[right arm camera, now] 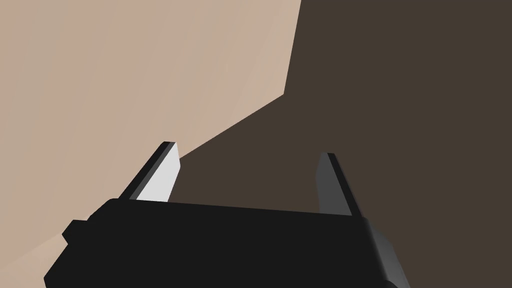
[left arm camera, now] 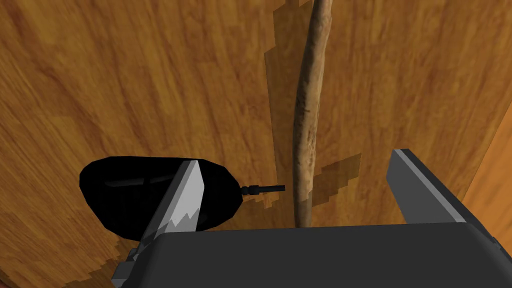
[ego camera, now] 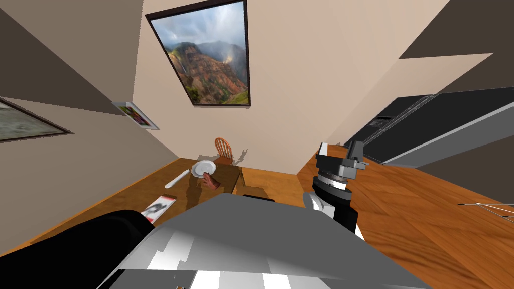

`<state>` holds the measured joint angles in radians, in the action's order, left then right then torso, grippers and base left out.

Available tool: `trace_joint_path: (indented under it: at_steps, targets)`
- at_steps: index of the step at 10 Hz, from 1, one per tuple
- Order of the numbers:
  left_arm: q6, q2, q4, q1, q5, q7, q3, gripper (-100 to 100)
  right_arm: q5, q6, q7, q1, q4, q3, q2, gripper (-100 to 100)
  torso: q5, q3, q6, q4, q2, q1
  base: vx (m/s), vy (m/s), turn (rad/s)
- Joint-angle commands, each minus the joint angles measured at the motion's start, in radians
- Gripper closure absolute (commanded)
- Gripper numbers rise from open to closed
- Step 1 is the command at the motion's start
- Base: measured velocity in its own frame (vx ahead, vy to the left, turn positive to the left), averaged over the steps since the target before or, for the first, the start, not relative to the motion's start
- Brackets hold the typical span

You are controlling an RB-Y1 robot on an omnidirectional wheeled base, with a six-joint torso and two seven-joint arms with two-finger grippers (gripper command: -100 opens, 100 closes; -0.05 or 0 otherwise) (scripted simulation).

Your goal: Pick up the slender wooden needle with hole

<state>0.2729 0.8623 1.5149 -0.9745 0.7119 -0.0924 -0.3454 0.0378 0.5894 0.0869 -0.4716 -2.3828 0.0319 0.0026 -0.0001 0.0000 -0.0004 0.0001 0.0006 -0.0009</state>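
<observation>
A slender wooden needle [left arm camera: 306, 125], rough and slightly bent, lies on a brown wooden surface [left arm camera: 125, 85]. It runs lengthwise away from my left gripper [left arm camera: 300, 192], and its near end sits between the two fingers. The left gripper is open; neither finger touches the needle, which lies roughly midway between them. My right gripper [ego camera: 355, 150] is raised to the right of my chest, away from the needle. Its fingers [right arm camera: 165, 175] stand open with nothing between them.
A black oval object [left arm camera: 130, 195] with a short black stub lies beside my left finger, close to the needle. The surface ends at an edge [left arm camera: 492, 150] past the other finger. Farther along the same surface is a white plate; farther off stand a chair [ego camera: 224, 147] and a dark cabinet [ego camera: 426, 125].
</observation>
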Motion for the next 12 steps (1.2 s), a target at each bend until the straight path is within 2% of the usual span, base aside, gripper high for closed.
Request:
trace_joint_path:
  at_steps: [1, 3, 4, 5, 9, 10, 11, 12]
  targets:
    - [-0.003, -0.031, -0.034, 0.024, -0.016, -0.002, -0.01, -100, 0.0, 0.0, 0.0, 0.0, 0.0, 0.0, 0.0, 0, 0.0, 0.0, 0.0, 0.0, 0.0, 0.0, -0.012, 0.033, -0.03]
    - [-0.004, -0.066, -0.071, 0.052, -0.034, -0.003, -0.021, -100, 0.0, 0.0, 0.0, 0.0, 0.0, 0.0, 0.0, 0, 0.0, 0.001, 0.0, 0.0, 0.001, 0.002, -0.012, 0.04, -0.026]
    - [-0.002, -0.057, -0.057, 0.043, -0.03, -0.003, -0.016, -100, 0.0, 0.0, 0.0, 0.0, 0.0, 0.0, 0.0, 0, 0.001, 0.001, 0.0, 0.001, 0.001, 0.002, -0.008, 0.012, -0.005]
    - [-0.002, -0.058, -0.058, 0.044, -0.031, -0.003, -0.017, 100, 0.0, 0.0, 0.0, 0.0, 0.0, 0.0, 0.0, 0, 0.002, 0.001, 0.0, 0.001, 0.001, 0.003, 0.0, 0.0, 0.0]
    - [-0.001, -0.058, -0.059, 0.042, -0.031, -0.003, -0.017, 100, 0.0, 0.0, 0.0, 0.0, 0.0, 0.0, 0.0, 0, 0.003, 0.001, 0.001, 0.001, 0.0, 0.004, 0.0, 0.0, 0.0]
    - [-0.001, -0.058, -0.059, 0.042, -0.031, -0.003, -0.017, 0, 0.0, 0.0, 0.0, 0.0, 0.0, 0.0, 0.0, 0, 0.003, 0.001, 0.001, 0.001, 0.0, 0.004, 0.0, 0.0, 0.0]
    - [-0.003, -0.023, -0.025, 0.017, -0.012, -0.002, -0.008, 100, 0.0, 0.0, 0.0, 0.0, 0.0, 0.0, 0.0, 0, 0.003, 0.001, 0.001, 0.001, 0.0, 0.004, 0.016, -0.026, 0.032]
    - [-0.002, -0.014, -0.016, 0.01, -0.007, -0.001, -0.005, 100, 0.0, 0.0, 0.0, 0.0, 0.0, 0.0, 0.0, 0, 0.002, 0.0, 0.001, 0.001, -0.001, 0.003, 0.021, -0.038, 0.027]
